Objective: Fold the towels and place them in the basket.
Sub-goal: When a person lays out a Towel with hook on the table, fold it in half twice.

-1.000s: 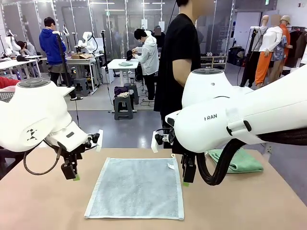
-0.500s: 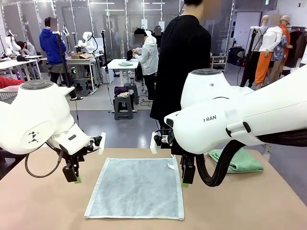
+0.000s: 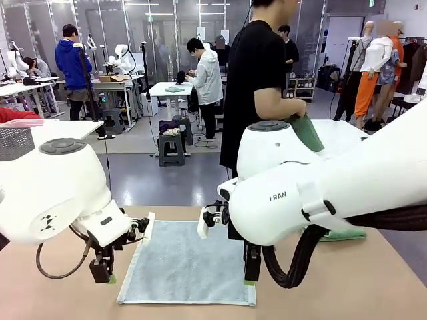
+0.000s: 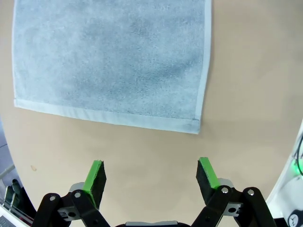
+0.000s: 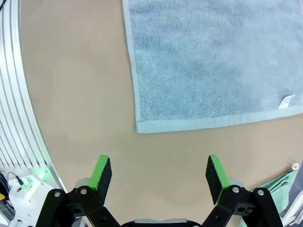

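A pale grey-blue towel (image 3: 190, 263) lies flat and unfolded in the middle of the tan table (image 3: 347, 287). My left gripper (image 3: 103, 272) hangs open just off its near left corner, low over the table. In the left wrist view the towel (image 4: 111, 61) lies ahead of the open gripper (image 4: 151, 177). My right gripper (image 3: 251, 272) is open by the near right corner, and in its wrist view the towel (image 5: 213, 61) lies beyond the open gripper (image 5: 159, 177). A mint green towel (image 3: 343, 235) lies at the right, mostly behind my right arm. The basket is at far left.
A person in black stands at the far side, holding a green cloth (image 3: 305, 132) above my right arm. A grey mesh bin (image 3: 15, 141) sits on a white side table (image 3: 67, 127) at far left. Bare tabletop lies on both sides of the towel.
Both grippers have come down and toward the towel's near corners. The person has turned and lifted a green cloth in one hand.
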